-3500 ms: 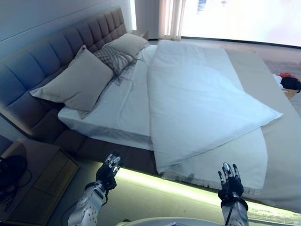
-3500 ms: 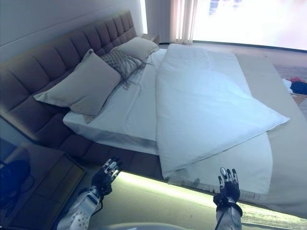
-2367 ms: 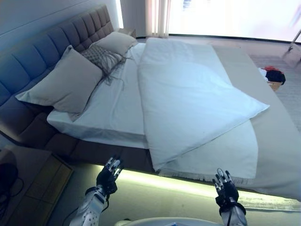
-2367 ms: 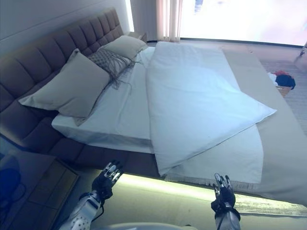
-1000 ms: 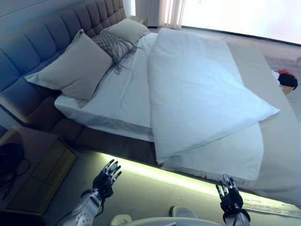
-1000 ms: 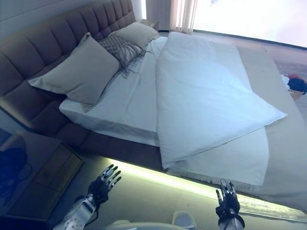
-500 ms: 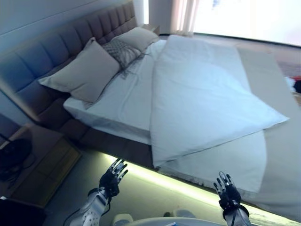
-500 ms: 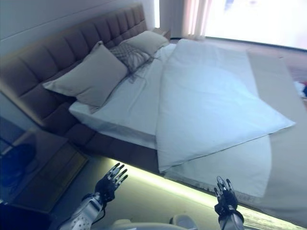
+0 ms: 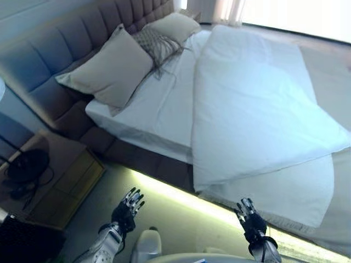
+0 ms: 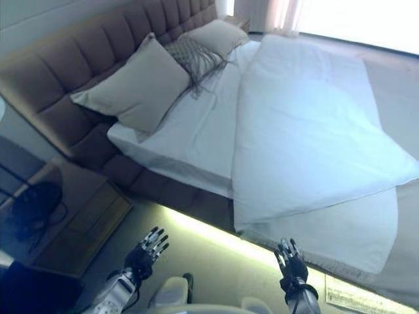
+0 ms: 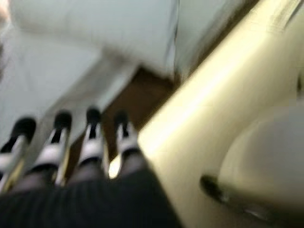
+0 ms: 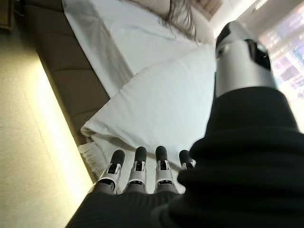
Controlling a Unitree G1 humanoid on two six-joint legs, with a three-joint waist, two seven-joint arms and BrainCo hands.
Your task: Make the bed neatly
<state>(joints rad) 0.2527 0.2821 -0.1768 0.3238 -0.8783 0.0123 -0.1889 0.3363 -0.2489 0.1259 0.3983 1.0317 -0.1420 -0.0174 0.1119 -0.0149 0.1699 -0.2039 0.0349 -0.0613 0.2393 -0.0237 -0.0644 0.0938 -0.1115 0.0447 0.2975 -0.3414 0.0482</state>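
Observation:
A white duvet [image 9: 258, 109] lies folded back at an angle over the bed, its corner hanging over the near side and leaving bare white sheet [image 9: 159, 109] by the headboard. A fringed beige blanket [image 9: 299, 192] lies under it toward the foot. Beige pillows [image 9: 109, 71] and a patterned cushion [image 9: 159, 45] lean on the padded headboard [image 9: 49, 60]. My left hand [image 9: 127, 209] and right hand [image 9: 249, 220] are both open and empty, held low above the floor in front of the bed's near edge, touching nothing.
A wooden nightstand [image 9: 55, 181] with a dark object and cables [image 9: 24, 170] stands left of the bed. A lit strip [image 9: 181, 197] runs under the bed frame. A bright window is beyond the far side.
The camera has shifted; the bed now shows further right and closer. Both hands remain open and low before the bed, the right one a little further left.

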